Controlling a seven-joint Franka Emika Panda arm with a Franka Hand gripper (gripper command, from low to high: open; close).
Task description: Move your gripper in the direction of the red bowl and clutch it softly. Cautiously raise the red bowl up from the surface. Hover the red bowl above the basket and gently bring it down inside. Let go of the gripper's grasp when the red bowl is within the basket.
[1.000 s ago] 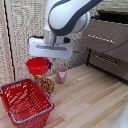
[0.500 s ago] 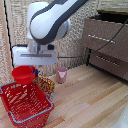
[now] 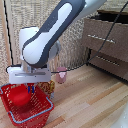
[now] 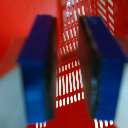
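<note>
The red bowl (image 3: 19, 97) lies inside the red wire-mesh basket (image 3: 36, 116) on the wooden floor at the exterior view's lower left. My gripper (image 3: 31, 90) hangs just over the basket's inside, close beside the bowl. In the wrist view my gripper (image 4: 67, 75) has its blue fingers (image 4: 37, 65) nearly closed, and only the basket mesh (image 4: 107, 10) shows in the gap. The plain red surface of the bowl (image 4: 17, 25) lies off to one side of the fingers, outside the gap.
A pinkish cup (image 3: 61, 75) stands on the floor just behind the basket. A small red-yellow box (image 3: 49, 88) sits against the basket's far side. A wooden dresser (image 3: 107, 40) with a dark cable stands at the exterior view's right.
The arm has carried the bowl toward the exterior view's left and down into the basket. The bowl now rests lower inside the mesh and the fingers are still nearly closed.
</note>
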